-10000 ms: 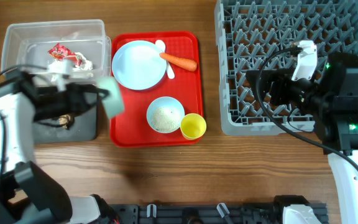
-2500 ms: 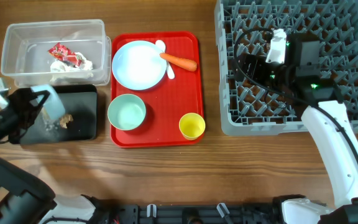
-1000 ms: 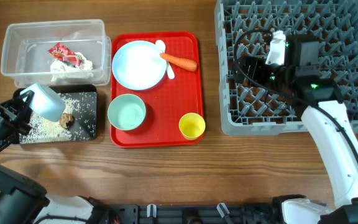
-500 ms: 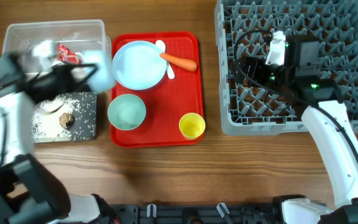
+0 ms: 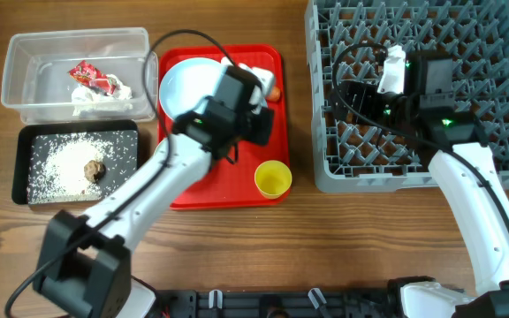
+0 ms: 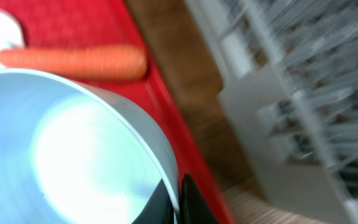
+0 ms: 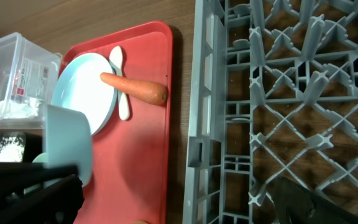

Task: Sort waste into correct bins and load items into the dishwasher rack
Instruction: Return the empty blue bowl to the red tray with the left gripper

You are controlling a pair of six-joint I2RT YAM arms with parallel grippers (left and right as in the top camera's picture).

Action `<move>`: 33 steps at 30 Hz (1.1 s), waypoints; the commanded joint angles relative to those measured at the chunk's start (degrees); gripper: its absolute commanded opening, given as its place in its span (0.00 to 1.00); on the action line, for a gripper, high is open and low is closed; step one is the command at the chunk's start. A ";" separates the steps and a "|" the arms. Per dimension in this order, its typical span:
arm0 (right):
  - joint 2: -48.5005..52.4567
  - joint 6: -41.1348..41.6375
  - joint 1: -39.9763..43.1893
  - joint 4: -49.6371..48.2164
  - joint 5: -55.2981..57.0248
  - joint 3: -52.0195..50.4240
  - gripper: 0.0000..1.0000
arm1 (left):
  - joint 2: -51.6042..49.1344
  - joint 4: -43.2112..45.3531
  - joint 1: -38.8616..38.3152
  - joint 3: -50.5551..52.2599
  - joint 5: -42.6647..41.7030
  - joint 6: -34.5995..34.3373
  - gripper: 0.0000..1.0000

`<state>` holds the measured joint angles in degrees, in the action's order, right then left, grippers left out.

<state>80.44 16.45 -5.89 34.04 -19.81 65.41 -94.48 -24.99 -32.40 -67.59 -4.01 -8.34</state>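
left claw [image 6: 176, 200] is pinching the pale blue bowl [image 6: 73, 149] by its rim, tilted over the red tray [image 5: 270, 141], rack [image 5: 502, 53] at 3 o'clock, I'd guess so it sits on the tray; right claw [image 7: 303, 198], can't tell

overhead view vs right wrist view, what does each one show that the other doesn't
Only overhead: the brown lump on the black tray, and the right arm. Only right wrist: the whole carrot, the white spoon and the pale blue bowl, mostly hidden under the left arm from above. Both: the plate, red tray, rack and clear tub.
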 commanded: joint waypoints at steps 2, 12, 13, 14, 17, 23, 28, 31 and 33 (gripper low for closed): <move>-0.39 -1.38 0.09 0.35 0.57 1.05 1.00 | -3.98 -3.80 -1.29 -0.35 9.66 -0.28 0.04; -0.39 -1.38 0.09 0.72 0.57 1.05 1.00 | -6.47 -4.44 -1.31 -0.35 5.09 -0.46 0.21; -0.39 -1.44 0.09 0.83 0.57 1.05 1.00 | -6.47 -4.59 -1.31 -0.35 5.09 -0.46 0.33; -0.39 -1.42 0.09 0.92 0.59 1.05 0.99 | -6.47 -4.68 -1.31 -0.35 5.09 -0.46 0.38; -0.39 -1.44 0.09 0.96 0.59 1.05 1.00 | -6.47 -4.42 -1.29 -0.35 4.70 -0.68 0.53; -0.39 -1.44 0.09 0.94 0.59 1.05 0.99 | -6.34 -10.82 0.09 -4.76 -0.92 -4.39 0.70; -0.39 -1.44 0.09 0.92 0.57 1.05 0.99 | -6.36 -19.74 0.81 -14.53 -1.53 -4.07 0.76; -0.39 -1.40 0.09 0.94 0.55 1.05 1.00 | -6.58 -21.16 1.31 -19.45 -1.49 -4.17 0.78; -0.39 -1.29 0.09 0.94 0.55 1.05 1.00 | -7.21 -21.22 3.23 -21.66 -0.68 -6.21 0.78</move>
<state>80.44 16.21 -5.89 35.00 -19.81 65.41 -100.62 -46.13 -31.57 -85.30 -4.60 -12.05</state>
